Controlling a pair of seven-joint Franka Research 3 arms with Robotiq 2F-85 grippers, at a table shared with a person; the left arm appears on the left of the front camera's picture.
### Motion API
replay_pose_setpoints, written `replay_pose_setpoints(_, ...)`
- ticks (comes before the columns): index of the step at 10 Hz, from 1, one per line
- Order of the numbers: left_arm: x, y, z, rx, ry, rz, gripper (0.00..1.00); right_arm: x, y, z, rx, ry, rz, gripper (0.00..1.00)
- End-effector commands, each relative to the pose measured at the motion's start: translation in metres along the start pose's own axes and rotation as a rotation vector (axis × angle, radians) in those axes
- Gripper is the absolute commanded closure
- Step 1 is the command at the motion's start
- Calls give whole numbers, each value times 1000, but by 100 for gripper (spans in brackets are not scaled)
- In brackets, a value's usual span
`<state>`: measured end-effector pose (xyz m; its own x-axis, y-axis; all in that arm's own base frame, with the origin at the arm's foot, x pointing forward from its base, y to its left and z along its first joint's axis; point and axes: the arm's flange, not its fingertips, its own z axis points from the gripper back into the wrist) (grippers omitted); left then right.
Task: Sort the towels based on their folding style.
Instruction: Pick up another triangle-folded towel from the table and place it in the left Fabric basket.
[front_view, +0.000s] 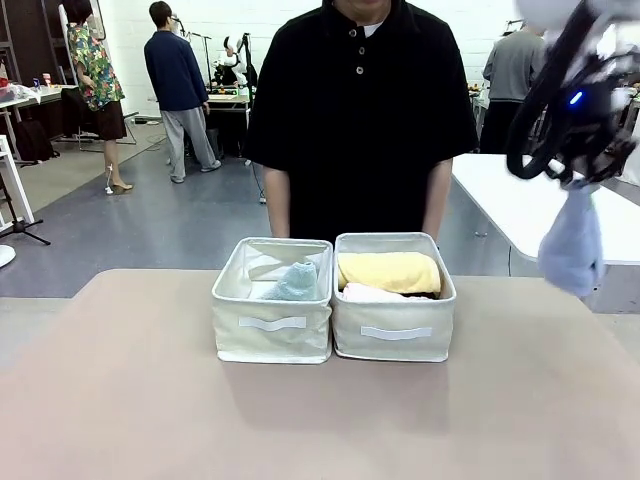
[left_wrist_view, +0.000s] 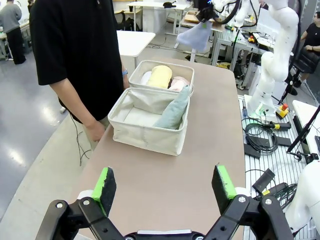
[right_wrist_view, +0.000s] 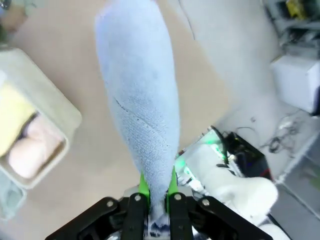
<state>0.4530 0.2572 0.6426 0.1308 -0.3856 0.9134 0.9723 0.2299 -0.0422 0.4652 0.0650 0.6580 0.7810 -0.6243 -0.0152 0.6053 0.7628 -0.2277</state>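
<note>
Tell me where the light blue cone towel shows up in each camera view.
Front view: the light blue towel hangs at the right edge, at mid-height.
Left wrist view: it hangs in the air at top centre.
Right wrist view: it runs up the centre, pinched in the right hand.
Shared landmark: the rolled yellow towel.

No legible txt, brand, no. or sign in any view. White strips (front_view: 272, 323) on fronts of fabric bins (front_view: 395, 350): blank, no lettering. Anything printed farther off in bkgd: too small/blurred to read.
</note>
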Motion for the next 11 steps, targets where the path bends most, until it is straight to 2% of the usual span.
replay_pose_setpoints(1, 1, -1, 2, -6, -4, -1, 0, -21, -42, 10, 125, 1, -4, 100)
replay_pose_setpoints(2, 1, -1, 2, -6, -4, -1, 0, -22, -53, 12, 143, 64, -43, 100)
replay_pose_setpoints(3, 1, -1, 2, -6, -4, -1, 0, -24, -34, 27, 56, -17, -11, 100)
replay_pose_setpoints(7, 1, -1, 2, -6, -4, -1, 0, -24, -34, 27, 56, -17, -11, 100)
replay_pose_setpoints(8, 1, -1, 2, -6, -4, -1, 0, -27, -31, 21, 61, 9, -10, 85)
replay_pose_setpoints(9, 1, -1, 2, -6, -4, -1, 0, -60, -4, 31, 94, -117, 481, 85)
replay_pose_setpoints(10, 1, -1, 2, -6, -4, -1, 0, -98, 18, 45, 91, -294, 917, 85)
replay_pose_setpoints(11, 1, -1, 2, -6, -4, -1, 0, -133, 39, 60, 101, -386, 1209, 85)
